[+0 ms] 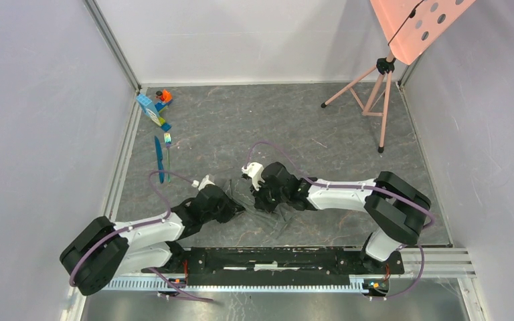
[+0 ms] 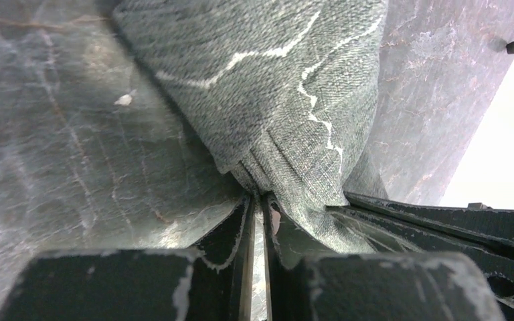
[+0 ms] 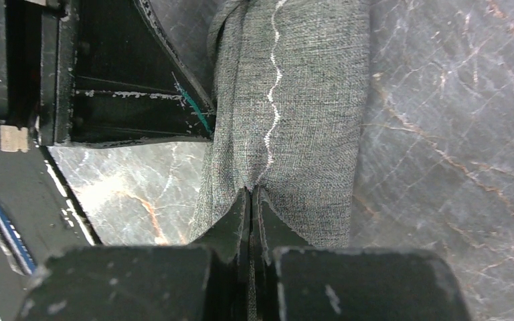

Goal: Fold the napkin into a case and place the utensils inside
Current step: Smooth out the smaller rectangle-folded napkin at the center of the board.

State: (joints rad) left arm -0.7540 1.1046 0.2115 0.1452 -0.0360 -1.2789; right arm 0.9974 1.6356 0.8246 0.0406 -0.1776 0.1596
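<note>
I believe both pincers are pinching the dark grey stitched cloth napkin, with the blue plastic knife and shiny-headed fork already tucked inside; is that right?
Not quite: the blue plastic knife and shiny-headed fork lie on the table, apart from the dark grey cloth napkin, as the top external view shows. The left pincer and right pincer do pinch it.

One dark grey cloth napkin is lying mid-frame; one slim blue plastic knife, one rainbow-headed fork and one blue-and-orange toy-block cluster are sitting upper left; one pink tripod is standing upper right.
</note>
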